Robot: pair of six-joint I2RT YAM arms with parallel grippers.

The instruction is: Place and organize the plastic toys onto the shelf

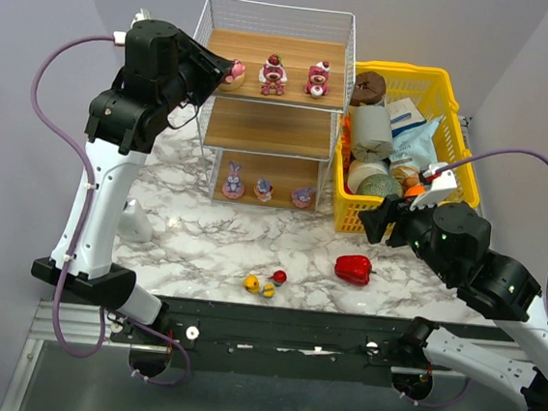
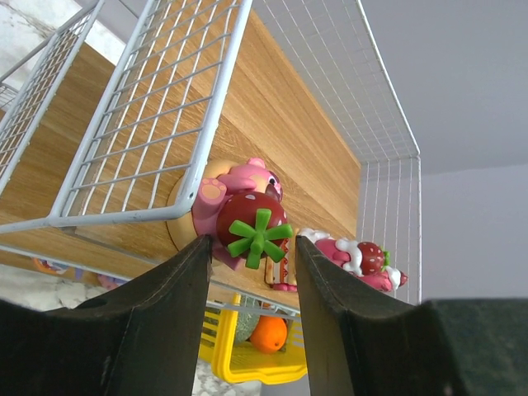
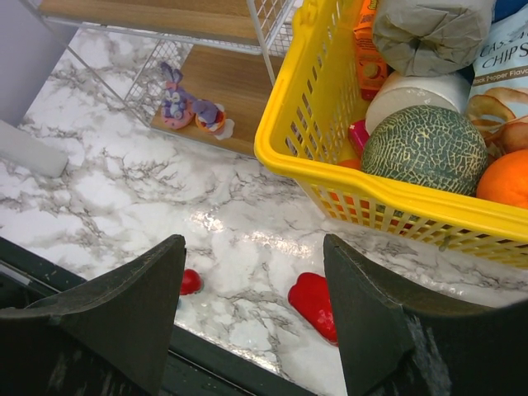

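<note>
Between the left gripper's (image 2: 252,247) narrow-set fingers (image 2: 165,305), on the white wire shelf's (image 2: 280,107) top wooden board, sits a glossy pink plastic bear toy (image 2: 239,194), seemingly light, rigid and slippery, best pinched across its flanks; whether it is clamped I cannot tell.

2 arms (image 1: 100,198) show white links, black joints, purple cables (image 1: 37,81).

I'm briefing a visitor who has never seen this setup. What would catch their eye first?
Probably the white wire shelf at the back, with pink figurines on its top board and purple bunnies at the bottom; the left gripper flanks a pink bear at that board's left end. To its right, the yellow basket brims with groceries, and a red bell pepper lies on the marble table in front.
</note>
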